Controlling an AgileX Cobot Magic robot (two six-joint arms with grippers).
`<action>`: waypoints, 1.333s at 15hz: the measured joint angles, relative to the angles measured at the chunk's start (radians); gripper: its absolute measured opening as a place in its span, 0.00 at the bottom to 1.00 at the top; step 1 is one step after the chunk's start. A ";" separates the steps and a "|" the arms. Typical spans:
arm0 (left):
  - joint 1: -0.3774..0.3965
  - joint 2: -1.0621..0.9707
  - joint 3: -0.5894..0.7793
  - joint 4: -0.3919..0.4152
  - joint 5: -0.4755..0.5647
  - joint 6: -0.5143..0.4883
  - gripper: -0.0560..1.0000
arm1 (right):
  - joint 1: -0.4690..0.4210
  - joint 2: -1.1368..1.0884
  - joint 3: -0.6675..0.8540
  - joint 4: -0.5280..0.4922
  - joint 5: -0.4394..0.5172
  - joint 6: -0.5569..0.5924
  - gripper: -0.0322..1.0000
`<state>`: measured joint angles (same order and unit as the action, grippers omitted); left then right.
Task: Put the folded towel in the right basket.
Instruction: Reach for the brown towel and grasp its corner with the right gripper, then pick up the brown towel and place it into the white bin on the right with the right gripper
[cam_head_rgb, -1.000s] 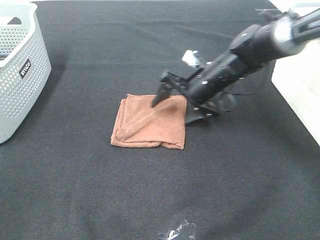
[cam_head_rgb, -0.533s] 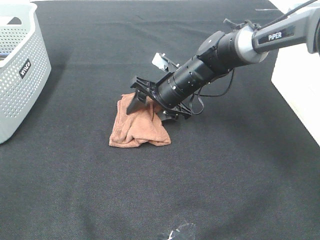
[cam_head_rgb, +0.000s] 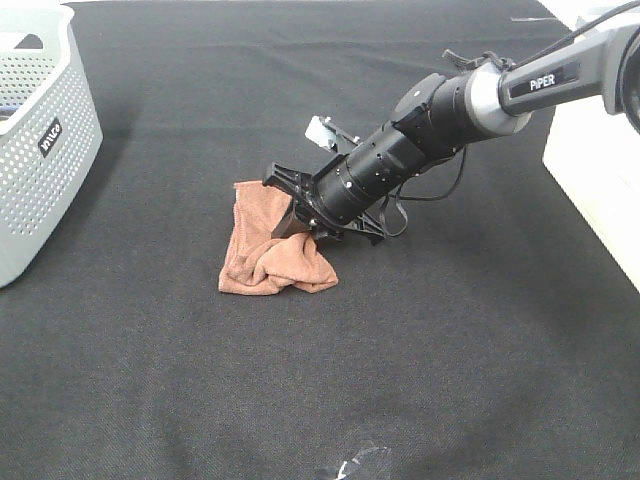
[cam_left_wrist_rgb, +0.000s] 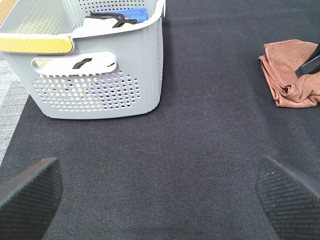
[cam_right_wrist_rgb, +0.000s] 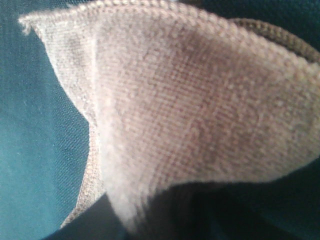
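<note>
The brown towel lies bunched up on the black table cloth near the middle; it also shows in the left wrist view and fills the right wrist view. My right gripper reaches in from the right, pressed low onto the towel's right part, and its jaws look closed on a fold of cloth. My left gripper is open and empty, hovering over bare cloth near the grey basket; it is out of the high view. The white right basket shows in part at the right edge.
A grey perforated basket with clothes in it stands at the left edge; it also shows in the left wrist view. The white right basket stands at the cloth's right edge. A clear plastic scrap lies at the front.
My right gripper moved left onto the towel, pushing it from a flat fold into a bunched heap, and its fingers have drawn together on the cloth.
</note>
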<state>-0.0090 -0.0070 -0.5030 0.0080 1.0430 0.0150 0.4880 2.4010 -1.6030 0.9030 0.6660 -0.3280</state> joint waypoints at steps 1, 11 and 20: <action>0.000 0.000 0.000 0.000 0.000 0.000 0.98 | -0.005 -0.012 0.002 -0.013 0.011 -0.004 0.29; 0.000 0.000 0.000 0.000 0.000 0.000 0.98 | -0.160 -0.538 0.012 -0.151 0.154 0.005 0.29; 0.000 0.000 0.000 0.000 0.000 0.000 0.98 | -0.852 -0.825 0.021 -0.520 0.209 0.007 0.29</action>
<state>-0.0090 -0.0070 -0.5030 0.0080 1.0430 0.0150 -0.3640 1.5760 -1.5820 0.3830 0.8750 -0.3210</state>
